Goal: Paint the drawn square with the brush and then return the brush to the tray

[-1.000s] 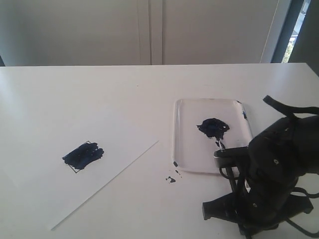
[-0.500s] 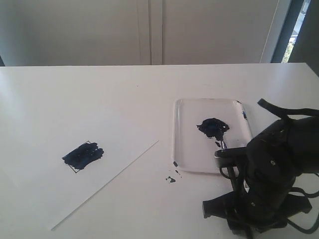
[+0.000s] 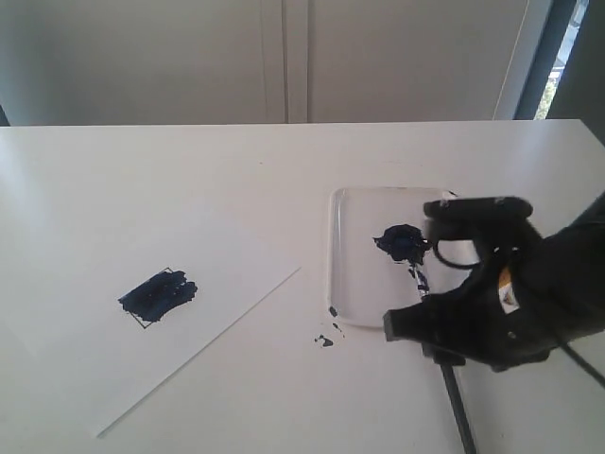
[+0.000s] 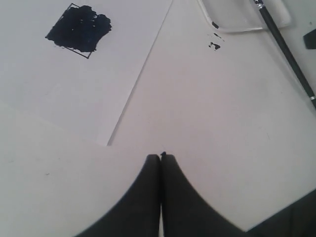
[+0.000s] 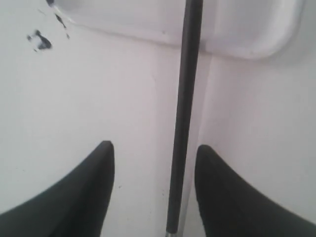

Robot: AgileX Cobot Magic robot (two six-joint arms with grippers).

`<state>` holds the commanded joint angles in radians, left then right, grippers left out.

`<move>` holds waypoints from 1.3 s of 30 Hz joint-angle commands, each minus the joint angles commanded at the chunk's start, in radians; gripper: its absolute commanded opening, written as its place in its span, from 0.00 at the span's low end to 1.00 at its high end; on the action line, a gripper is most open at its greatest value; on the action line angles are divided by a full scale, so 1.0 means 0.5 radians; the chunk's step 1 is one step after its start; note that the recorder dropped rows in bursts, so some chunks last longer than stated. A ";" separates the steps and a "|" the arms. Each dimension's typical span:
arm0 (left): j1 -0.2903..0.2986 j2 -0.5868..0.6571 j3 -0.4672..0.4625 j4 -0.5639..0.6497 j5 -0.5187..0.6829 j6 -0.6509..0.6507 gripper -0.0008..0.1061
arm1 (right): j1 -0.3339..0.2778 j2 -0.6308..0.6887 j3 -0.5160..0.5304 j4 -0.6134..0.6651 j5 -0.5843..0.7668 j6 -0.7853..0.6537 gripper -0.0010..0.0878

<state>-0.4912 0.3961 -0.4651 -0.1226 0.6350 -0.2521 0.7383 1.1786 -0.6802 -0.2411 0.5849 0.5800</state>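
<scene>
The drawn square (image 3: 158, 295) on the white paper sheet is smeared with dark blue paint; it also shows in the left wrist view (image 4: 79, 28). The brush (image 3: 457, 407) lies with its tip end in the tray (image 3: 333, 255) and its black handle running off the near rim onto the table. My right gripper (image 5: 154, 146) hangs open above the handle (image 5: 184, 113), which lies between the fingers without touching them. My left gripper (image 4: 161, 157) is shut on nothing over bare table. The exterior view does not show the left gripper.
A dark blue paint blob (image 3: 405, 241) sits in the tray's middle. Small paint spatters (image 3: 324, 340) mark the table just outside the tray's near left corner. The paper sheet (image 3: 217, 312) covers the left part of the table. My right arm (image 3: 501, 293) hides the tray's near right corner.
My right arm has risen from the table and shifted toward the tray. The brush handle, hidden under it before, now lies in plain view on the table.
</scene>
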 joint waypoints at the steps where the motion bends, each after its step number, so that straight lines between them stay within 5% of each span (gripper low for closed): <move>1: 0.000 0.000 0.000 0.072 -0.031 -0.048 0.01 | 0.009 -0.093 0.012 -0.063 -0.052 -0.009 0.56; 6: 0.000 0.000 0.000 0.262 -0.269 -0.214 0.01 | 0.099 -0.780 0.178 -0.281 -0.524 -0.225 0.52; 10: 0.006 0.000 0.066 0.518 -0.751 -0.236 0.01 | 0.114 -1.322 0.345 -0.343 -0.928 -0.318 0.49; 13: 0.026 0.022 0.103 0.725 -1.059 -0.230 0.01 | 0.114 -1.562 0.367 -0.359 -0.942 -0.318 0.49; 16: 0.026 0.025 0.103 0.766 -1.111 -0.220 0.01 | 0.114 -1.726 0.367 -0.359 -0.899 -0.318 0.49; 24: 0.026 0.025 0.103 0.763 -1.112 -0.220 0.01 | 0.114 -1.972 0.364 -0.350 -0.833 -0.300 0.49; 36: 0.026 0.025 0.103 0.763 -1.112 -0.220 0.01 | 0.114 -1.997 0.364 -0.350 -0.833 -0.300 0.49; 39: 0.114 0.021 0.103 0.763 -1.121 -0.220 0.01 | 0.106 -2.031 0.367 -0.350 -0.811 -0.300 0.49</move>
<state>-0.4342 0.4066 -0.4137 0.2588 0.0747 -0.3621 0.7913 0.1631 -0.4965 -0.4163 0.1791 0.4299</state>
